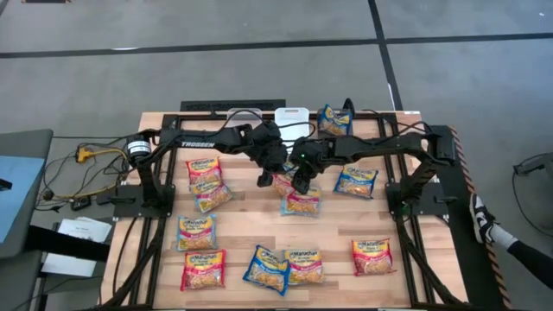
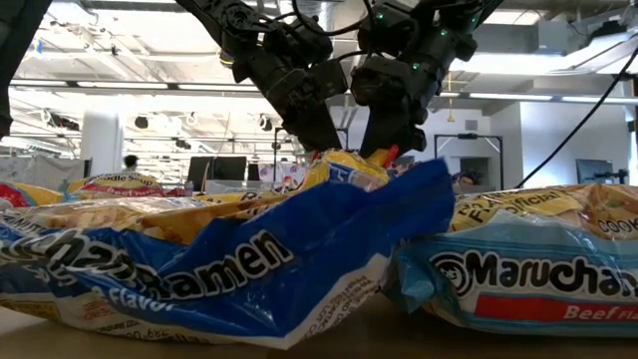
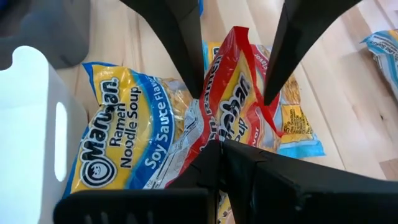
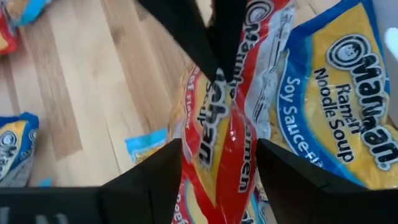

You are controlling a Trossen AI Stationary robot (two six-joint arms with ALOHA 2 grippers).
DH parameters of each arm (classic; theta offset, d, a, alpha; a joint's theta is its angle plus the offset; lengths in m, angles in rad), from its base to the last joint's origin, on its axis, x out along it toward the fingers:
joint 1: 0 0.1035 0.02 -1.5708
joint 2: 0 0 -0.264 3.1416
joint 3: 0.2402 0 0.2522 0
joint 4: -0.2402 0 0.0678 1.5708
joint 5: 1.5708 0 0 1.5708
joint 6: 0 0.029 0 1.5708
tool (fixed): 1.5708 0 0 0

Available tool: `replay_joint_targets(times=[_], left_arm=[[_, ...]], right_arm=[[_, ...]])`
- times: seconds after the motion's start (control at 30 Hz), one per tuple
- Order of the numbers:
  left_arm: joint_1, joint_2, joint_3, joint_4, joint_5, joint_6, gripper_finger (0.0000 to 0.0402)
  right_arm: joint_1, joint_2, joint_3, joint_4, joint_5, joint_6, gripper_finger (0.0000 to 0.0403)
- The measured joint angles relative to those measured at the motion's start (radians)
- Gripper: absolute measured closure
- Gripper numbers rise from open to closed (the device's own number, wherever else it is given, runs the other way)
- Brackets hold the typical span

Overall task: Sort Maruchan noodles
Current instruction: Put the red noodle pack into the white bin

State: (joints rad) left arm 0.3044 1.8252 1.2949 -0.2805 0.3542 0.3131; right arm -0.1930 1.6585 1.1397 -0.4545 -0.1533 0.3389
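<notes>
Maruchan noodles (image 1: 199, 231) are still scattered all over the desk (image 1: 242, 220), so I'd say the sorting has barely started. Most packets lie loose: a few stacked on the left, some along the near edge, a blue one (image 1: 356, 180) on the right, another (image 1: 333, 119) at the far edge.

Both arms meet over the middle. The left hand (image 3: 231, 93) is pinched tight on the top edge of a red packet (image 4: 227, 146), holding it on edge above a blue soy sauce packet (image 3: 127, 140). The right hand (image 4: 217, 155) has its fingers spread wide on either side of that same red packet, not squeezing it yet as far as I can tell. Looks like a handover in the making.

A white bin (image 3: 31, 124) sits right beside the soy sauce packet. The packets bunched underneath could get snagged or dragged along.
</notes>
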Motion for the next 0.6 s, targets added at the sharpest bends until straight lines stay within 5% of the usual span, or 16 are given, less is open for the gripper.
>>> replay_joint_targets(times=[0.47, 0.6], left_arm=[[-0.001, 0.0, 0.0, 0.0, 0.008, -0.047, 0.0401], [0.002, 0.0, 0.029, -0.071, 0.013, -0.064, 0.0401]], right_arm=[[0.0, 0.0, 0.0, -0.001, -0.002, 0.028, 0.0379], [0.009, 0.0, 0.0, 0.012, -0.002, 0.037, 0.0393]])
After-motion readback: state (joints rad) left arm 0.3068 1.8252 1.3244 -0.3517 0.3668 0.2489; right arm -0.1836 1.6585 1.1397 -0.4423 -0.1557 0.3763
